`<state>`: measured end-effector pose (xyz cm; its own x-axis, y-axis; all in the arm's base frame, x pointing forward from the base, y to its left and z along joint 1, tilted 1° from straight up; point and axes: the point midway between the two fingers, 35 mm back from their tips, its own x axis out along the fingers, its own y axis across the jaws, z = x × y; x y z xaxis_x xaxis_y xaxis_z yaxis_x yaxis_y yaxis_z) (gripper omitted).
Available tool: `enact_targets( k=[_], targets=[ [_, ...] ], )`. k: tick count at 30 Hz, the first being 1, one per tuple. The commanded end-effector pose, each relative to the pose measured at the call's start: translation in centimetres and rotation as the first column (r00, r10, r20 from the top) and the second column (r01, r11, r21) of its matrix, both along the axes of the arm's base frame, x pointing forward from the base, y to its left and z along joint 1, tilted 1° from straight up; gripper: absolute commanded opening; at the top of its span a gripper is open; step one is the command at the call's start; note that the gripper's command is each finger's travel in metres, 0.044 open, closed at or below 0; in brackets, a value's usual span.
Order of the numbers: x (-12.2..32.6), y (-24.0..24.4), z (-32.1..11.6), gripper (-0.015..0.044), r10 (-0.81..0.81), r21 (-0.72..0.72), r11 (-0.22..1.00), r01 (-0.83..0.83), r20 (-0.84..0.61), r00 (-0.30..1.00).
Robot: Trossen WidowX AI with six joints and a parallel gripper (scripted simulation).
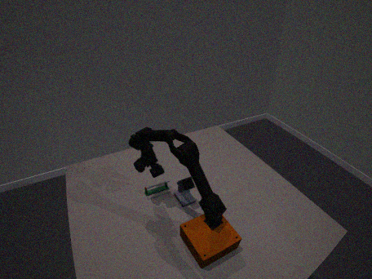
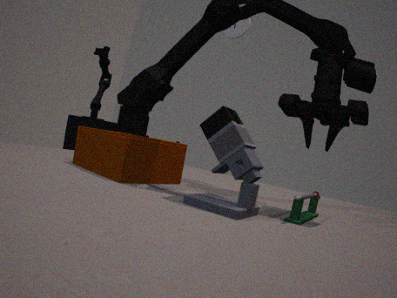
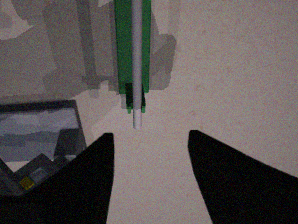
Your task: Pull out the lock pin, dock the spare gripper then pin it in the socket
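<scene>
A green bracket [image 1: 157,190] [image 2: 304,217] [image 3: 121,50] stands on the table. A thin grey pin [image 2: 306,197] [image 3: 137,60] with a red end lies along its two uprights; its plain end sticks out past the bracket in the wrist view. A grey base [image 1: 187,199] [image 2: 219,206] [image 3: 30,132] with a short post stands nearby. Above the post leans a tilted grey and black block assembly [image 2: 231,141]; whether it touches the post is unclear. My gripper [image 2: 318,148] [image 3: 151,139] points down, high above the bracket. Its fingers are part open with nothing between them.
The orange box [image 1: 210,241] [image 2: 152,162] under my arm's base is on the far side of the grey base from the bracket. A small dark arm [image 2: 104,80] on a dark box shows behind it in the exterior view. The table's edges [image 1: 285,179] show in the top view.
</scene>
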<state>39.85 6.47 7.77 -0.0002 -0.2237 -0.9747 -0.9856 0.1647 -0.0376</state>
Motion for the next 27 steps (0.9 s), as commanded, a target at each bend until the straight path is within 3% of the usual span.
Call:
enact_targets(
  k=[1, 7, 27],
  targets=[
    [-0.1, 0.0, -2.6, 0.018, 0.008, -0.011, 1.0, -0.009, -0.022, 1.0],
    [-0.1, 0.2, -6.8, 0.018, 0.008, -0.011, 1.0, -0.009, -0.023, 1.0],
    [0.2, 0.3, -9.6, 0.018, 0.008, -0.011, 1.0, -0.009, -0.023, 1.0]
  ],
)
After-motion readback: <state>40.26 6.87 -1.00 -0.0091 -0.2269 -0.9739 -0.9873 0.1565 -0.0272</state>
